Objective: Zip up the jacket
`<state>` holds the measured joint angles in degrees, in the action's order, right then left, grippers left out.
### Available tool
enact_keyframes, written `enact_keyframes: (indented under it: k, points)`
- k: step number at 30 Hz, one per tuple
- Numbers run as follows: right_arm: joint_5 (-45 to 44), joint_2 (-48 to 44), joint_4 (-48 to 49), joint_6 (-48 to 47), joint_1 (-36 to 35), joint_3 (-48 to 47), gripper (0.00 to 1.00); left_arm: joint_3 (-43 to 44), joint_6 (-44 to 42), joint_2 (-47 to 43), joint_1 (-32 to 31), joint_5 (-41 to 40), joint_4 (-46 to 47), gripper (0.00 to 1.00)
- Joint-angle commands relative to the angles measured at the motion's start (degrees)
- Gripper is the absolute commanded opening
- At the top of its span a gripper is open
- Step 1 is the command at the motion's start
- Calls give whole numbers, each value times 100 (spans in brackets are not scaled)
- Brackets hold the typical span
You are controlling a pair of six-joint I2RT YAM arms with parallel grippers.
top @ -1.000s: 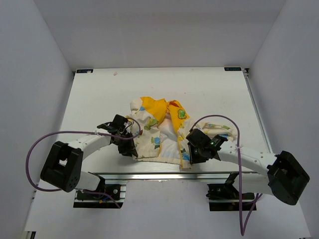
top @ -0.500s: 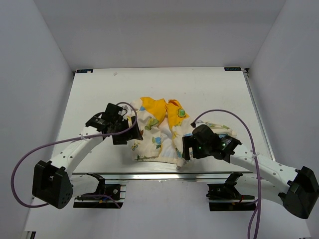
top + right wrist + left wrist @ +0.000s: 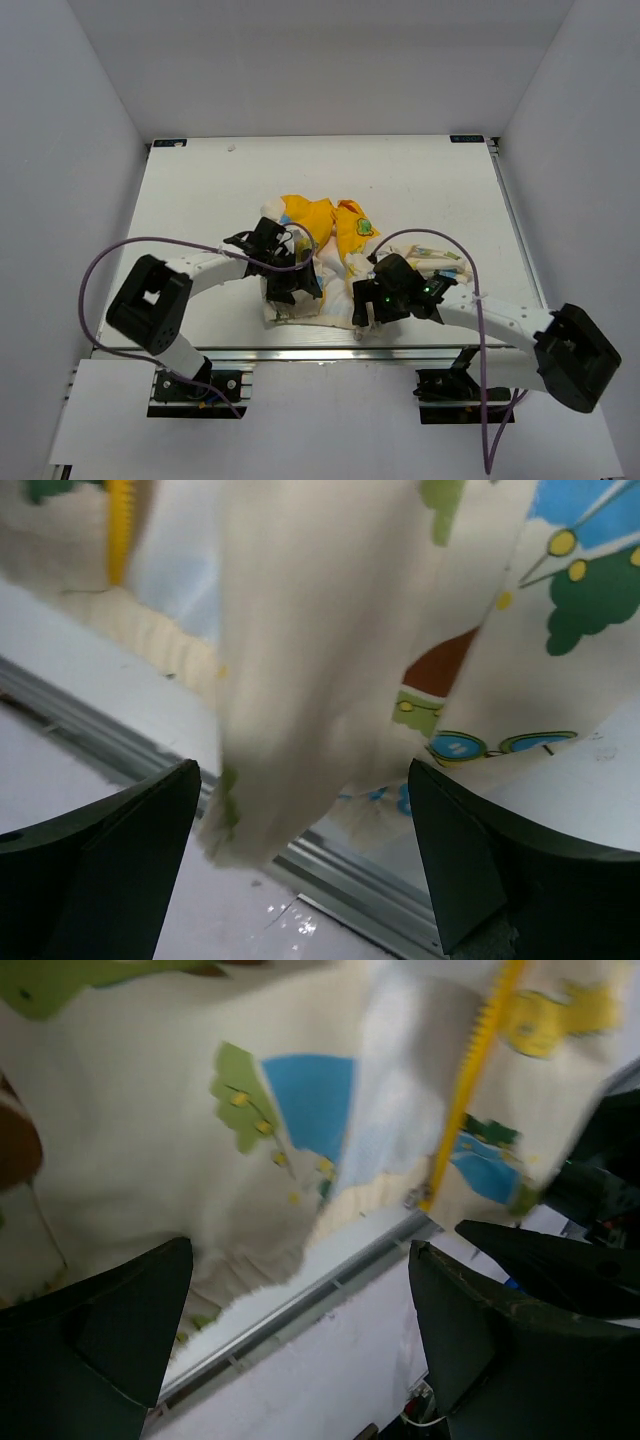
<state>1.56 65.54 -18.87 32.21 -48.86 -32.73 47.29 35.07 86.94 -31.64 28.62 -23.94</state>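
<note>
The jacket (image 3: 335, 228) lies bunched near the table's front edge, cream with cartoon prints, its yellow hood at the far side. My left gripper (image 3: 288, 287) hovers over its lower left part, and my right gripper (image 3: 364, 305) is at its lower right corner. In the left wrist view the left gripper (image 3: 300, 1250) is open above the cream hem (image 3: 150, 1160), with the yellow zipper strip (image 3: 468, 1085) to the right. In the right wrist view the right gripper (image 3: 303, 768) is open, and a blurred fold of cream fabric (image 3: 300, 710) hangs between its fingers, which are not closed on it.
A metal rail (image 3: 330, 352) runs along the table's front edge just below the jacket's hem, also seen as the rail (image 3: 330, 1285) and the rail (image 3: 390, 895) in the wrist views. White walls enclose the table (image 3: 200, 200) on three sides. Purple cables loop from both arms.
Both grippers have opened wide. The left gripper has swung right onto the jacket's lower left part. The right gripper has shifted left to the hem's right corner.
</note>
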Motion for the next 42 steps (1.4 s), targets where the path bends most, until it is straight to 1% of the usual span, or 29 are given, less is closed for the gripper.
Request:
enact_keyframes:
  k: [1,2,3,6,7,9,10,13,14,15,17,23,27,30,33,37,38,39,42]
  points:
    - [-33,536,560,5,183,74,89,34,0,515,9,92,461,98]
    - [-51,643,586,-21,236,74,89,87,-35,630,9,39,417,98]
    - [-68,749,595,-39,324,74,89,236,-87,727,9,-214,295,98]
    - [-121,1083,586,-92,920,65,89,517,-255,1123,9,-672,57,98]
    - [-339,1188,595,-109,1288,65,89,745,-333,1237,9,-839,22,98]
    - [-350,1268,805,-381,1641,48,89,1018,-395,1588,9,-911,-75,98]
    - [-402,1373,893,-512,1913,4,89,1315,-483,1703,9,-902,-93,98]
    - [-638,1636,895,-1013,2178,-505,88,1914,-668,2125,9,-1165,-487,98]
    - [-683,1664,816,-1136,2170,-689,88,2333,-703,2187,9,-1418,-793,98]
    - [-684,1673,641,-1346,2170,-995,87,2520,-738,2248,9,-1482,-926,98]
    - [-614,1533,543,-1497,2170,-1138,86,2811,-826,2170,9,-1683,-1146,98]
    - [-543,566,42,-1744,2065,-1236,86,2655,-791,1380,-35,-2088,-1428,98]
    - [-665,275,-309,-1665,1636,-1420,87,2400,-730,1019,-123,-2194,-1490,98]
    - [-919,372,-494,-1446,1319,-1569,86,2347,-677,887,-211,-2299,-1525,98]
    - [-1235,835,-634,-1209,775,-1780,86,2338,-624,895,-290,-2388,-1561,98]
    - [-1737,1311,-1118,-445,632,-2088,83,2355,-572,922,-448,-2387,-1526,98]
    - [-1738,1312,-1214,-330,632,-2123,80,2373,-563,939,-483,-2405,-1517,98]
    - [-1982,1652,-1320,-164,624,-2150,77,2382,-537,965,-518,-2414,-1517,98]
    - [-1783,1795,-1129,-109,580,-2054,66,2417,-484,1062,-633,-2458,-1508,98]
